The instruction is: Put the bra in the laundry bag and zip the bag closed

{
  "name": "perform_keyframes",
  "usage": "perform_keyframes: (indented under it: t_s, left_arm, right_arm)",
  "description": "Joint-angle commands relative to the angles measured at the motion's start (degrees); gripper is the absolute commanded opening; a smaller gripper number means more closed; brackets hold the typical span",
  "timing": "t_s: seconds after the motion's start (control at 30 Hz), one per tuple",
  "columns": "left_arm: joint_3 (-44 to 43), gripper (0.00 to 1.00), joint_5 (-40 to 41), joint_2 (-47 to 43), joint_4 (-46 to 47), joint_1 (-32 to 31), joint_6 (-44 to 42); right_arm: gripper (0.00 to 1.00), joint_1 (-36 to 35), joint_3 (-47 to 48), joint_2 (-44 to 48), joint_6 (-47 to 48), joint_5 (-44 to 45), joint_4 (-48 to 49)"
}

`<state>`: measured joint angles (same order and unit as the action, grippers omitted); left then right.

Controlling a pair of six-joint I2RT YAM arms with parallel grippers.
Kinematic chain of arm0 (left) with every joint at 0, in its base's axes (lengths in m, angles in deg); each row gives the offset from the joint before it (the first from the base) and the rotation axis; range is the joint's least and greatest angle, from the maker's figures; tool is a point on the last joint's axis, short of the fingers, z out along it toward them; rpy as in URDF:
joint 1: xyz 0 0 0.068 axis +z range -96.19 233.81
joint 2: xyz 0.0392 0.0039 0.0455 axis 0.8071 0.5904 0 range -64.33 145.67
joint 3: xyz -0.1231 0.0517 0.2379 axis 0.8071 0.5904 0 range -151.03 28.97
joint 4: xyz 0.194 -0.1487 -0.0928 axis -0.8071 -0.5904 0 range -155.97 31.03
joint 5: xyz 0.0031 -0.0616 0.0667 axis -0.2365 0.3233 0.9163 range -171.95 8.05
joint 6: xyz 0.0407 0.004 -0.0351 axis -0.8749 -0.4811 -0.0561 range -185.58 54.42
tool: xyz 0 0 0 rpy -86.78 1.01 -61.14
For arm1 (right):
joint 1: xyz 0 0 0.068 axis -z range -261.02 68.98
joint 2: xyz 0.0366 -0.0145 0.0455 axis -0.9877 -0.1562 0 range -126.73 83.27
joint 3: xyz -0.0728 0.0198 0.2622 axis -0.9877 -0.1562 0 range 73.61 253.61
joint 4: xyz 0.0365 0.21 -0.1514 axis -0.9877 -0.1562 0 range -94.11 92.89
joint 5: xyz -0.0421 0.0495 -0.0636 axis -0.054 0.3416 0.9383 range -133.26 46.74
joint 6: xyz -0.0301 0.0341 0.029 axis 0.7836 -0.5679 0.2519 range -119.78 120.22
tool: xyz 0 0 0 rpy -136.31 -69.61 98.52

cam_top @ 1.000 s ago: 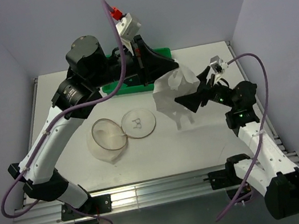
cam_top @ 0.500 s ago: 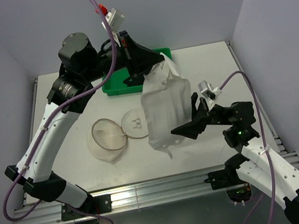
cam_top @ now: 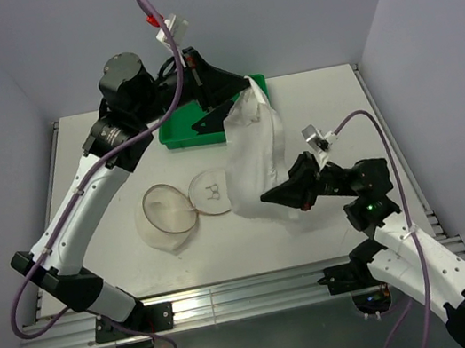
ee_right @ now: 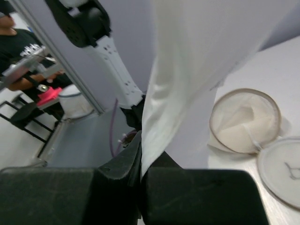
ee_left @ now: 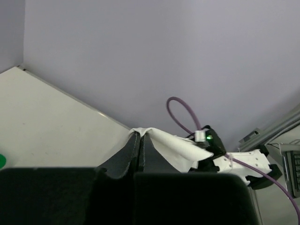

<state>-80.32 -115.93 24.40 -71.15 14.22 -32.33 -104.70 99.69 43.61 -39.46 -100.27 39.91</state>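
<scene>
Closure is the change: the right gripper [cam_top: 265, 197], wide open 1 second ago, now clamps the lower edge of the bra [cam_top: 255, 147]. With the left gripper [cam_top: 241, 93] clenched on its top, it hangs stretched, ready for steering into the open bag [cam_top: 167, 212] nearby.

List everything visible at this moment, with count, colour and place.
bra: one, white limp fabric, hanging above the table between both arms
laundry bag: one, translucent white mesh, open on the table, left of the bra
lid: one, white, round, flat beside the bag
tray: one, green, far side of the table
table: one, white
left fingers: two, black, shut on the bra's upper end
right fingers: two, black, shut on the bra's lower part
</scene>
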Motion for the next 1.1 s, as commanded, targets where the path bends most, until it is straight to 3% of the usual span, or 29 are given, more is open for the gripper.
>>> perform_keyframes:
  t_s: [0.0,0.07,0.1,0.13,0.17,0.2,0.27,0.47,0.7,0.83,1.07]
  left_arm:
    - [0.31,0.0,4.78,1.34,2.61,0.83,0.15]
    - [-0.92,0.0,8.83,3.46,-1.34,0.92,-0.65]
    - [-1.01,0.06,9.8,5.56,-2.57,1.01,-1.17]
    - [-1.01,0.19,10.59,6.54,-5.36,1.01,-1.35]
    - [-0.31,0.54,11.21,7.24,-6.09,0.92,-1.44]
    - [1.35,0.71,11.65,6.55,-5.92,1.01,-1.18]
    - [9.69,0.95,12.44,3.4,-1.21,1.18,-0.39]
    - [30.34,0.99,16.57,-14.96,8.04,1.36,0.93]
    - [54.67,0.99,6.84,-35.87,29.98,1.27,1.81]
    - [60.51,0.99,2.71,-41.79,33.72,1.27,2.08]
    - [62.71,0.99,2.33,-43.2,30.9,0.83,-3.1]
  right_arm:
    - [0.0,-1.54,3.01,3.62,-8.36,-1.6,6.57]
    - [0.0,-2.16,2.83,5.54,-10.67,-2.48,8.07]
    - [0.0,-2.24,2.83,6.17,-11.29,-2.58,7.73]
    - [0.0,-2.33,3.44,6.96,-10.69,-2.66,6.68]
    - [0.0,-2.25,4.23,8.1,-9.29,-2.58,1.88]
    - [0.0,-2.25,5.11,8.45,-4.92,-2.31,-1.3]
    - [0.0,-2.25,8.44,8.72,-0.33,-1.17,-9.72]
    - [0.0,-2.25,13.55,5.3,7.51,-1.17,-12.76]
    - [0.0,-2.25,14.95,-1.12,1.1,-6.88,0.24]
    - [0.0,-2.33,15.14,-4.45,-3.46,-11.62,7.08]
    - [0.0,-4.97,14.61,-10.52,-22.61,-14.88,32.56]
